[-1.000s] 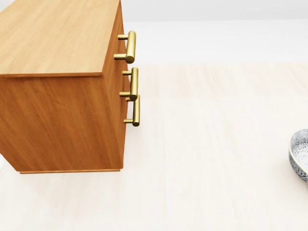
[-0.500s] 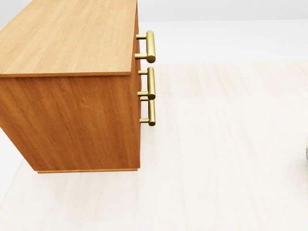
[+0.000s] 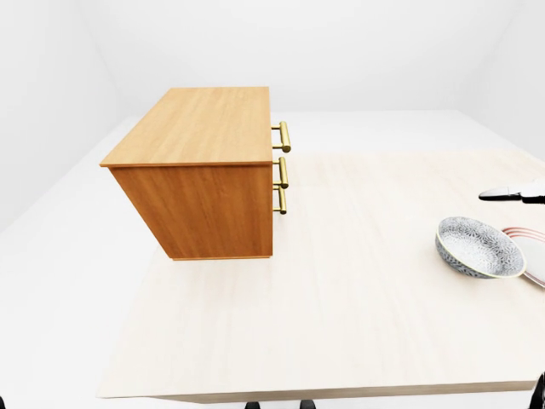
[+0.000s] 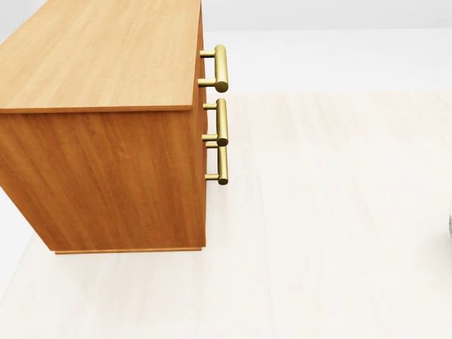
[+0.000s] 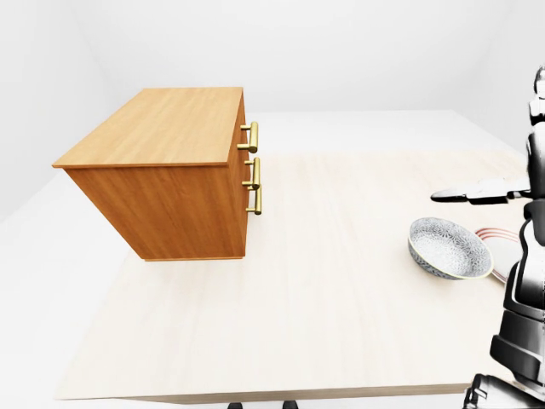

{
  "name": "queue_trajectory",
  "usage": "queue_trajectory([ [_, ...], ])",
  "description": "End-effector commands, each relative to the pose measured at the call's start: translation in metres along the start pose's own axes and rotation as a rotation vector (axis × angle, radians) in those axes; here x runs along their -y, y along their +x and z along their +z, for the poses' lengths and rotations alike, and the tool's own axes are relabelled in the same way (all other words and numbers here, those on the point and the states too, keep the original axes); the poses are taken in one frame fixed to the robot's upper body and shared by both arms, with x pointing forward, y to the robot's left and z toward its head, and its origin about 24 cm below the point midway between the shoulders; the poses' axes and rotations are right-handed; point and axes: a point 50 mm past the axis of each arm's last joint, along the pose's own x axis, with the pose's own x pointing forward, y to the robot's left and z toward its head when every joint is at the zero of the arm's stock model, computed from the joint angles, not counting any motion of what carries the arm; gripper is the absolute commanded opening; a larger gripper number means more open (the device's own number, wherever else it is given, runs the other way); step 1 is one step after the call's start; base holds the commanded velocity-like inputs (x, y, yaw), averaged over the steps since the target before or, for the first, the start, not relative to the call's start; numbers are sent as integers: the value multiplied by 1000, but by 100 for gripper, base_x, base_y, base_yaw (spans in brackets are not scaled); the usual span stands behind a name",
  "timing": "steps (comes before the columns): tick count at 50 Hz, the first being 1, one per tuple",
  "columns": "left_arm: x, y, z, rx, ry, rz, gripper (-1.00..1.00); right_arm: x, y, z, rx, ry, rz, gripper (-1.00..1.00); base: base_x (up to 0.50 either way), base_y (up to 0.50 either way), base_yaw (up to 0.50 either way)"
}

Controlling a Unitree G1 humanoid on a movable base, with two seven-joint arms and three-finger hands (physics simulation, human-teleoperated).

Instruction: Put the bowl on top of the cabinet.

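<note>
The cabinet [image 3: 200, 175] stands on the pale wooden table [image 3: 341, 290], its flat top bare and its three brass handles [image 3: 283, 164] facing toward the bowl's side. The bowl [image 5: 448, 247] sits well apart from the cabinet, off toward the right edge of the eye views, resting on the table and leaning a little against a flat pink-rimmed plate [image 5: 502, 243] just beside it on the side away from the cabinet. Nothing holds the bowl; it has not yet been lifted.

The robot's right hand [image 5: 477, 193] hangs above the table near the bowl, on the side farther from the cabinet, and looks stretched out flat, touching nothing. I take that as a hand readying to come down on the bowl's rim, though whether the fingers are fully spread I cannot tell at this size. The left hand does not show in any view.

In the head view the cabinet fills the left half, and only a sliver of the bowl shows at the right edge. To my eye the grasp comes first, then a long carry across to the cabinet's top.
</note>
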Motion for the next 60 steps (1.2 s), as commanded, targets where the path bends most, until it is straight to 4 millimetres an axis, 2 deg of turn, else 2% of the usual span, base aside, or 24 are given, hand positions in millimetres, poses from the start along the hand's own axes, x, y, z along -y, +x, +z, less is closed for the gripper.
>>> queue_trajectory([
  [1,0,1,0,0,0,1,100,-1,8,-114,-620,-324,153,100,0,0,0],
  [8,0,1,0,1,0,3,100,4,6,-126,-737,-353,230,100,0,0,0],
  [14,-1,1,-1,-2,4,3,100,-8,-1,-134,-803,-371,371,100,0,0,0],
  [18,-1,1,-1,-2,4,3,100,-11,-4,-137,-819,-369,388,100,0,0,0],
  [19,-2,2,-1,-2,5,4,100,-22,-19,-150,-883,-353,469,100,0,0,0],
  [25,-2,2,-1,-3,5,4,100,-31,-34,-160,-936,-337,574,100,0,0,0],
  [47,-1,1,-2,-6,9,0,100,-32,-50,-171,-985,-342,607,100,0,0,0],
  [53,0,0,-1,-4,10,-2,100,-39,-56,-175,-1000,-345,624,100,0,0,0],
  [60,0,0,-2,-5,11,-4,100,-44,-54,-173,-990,-361,642,100,0,0,0],
])
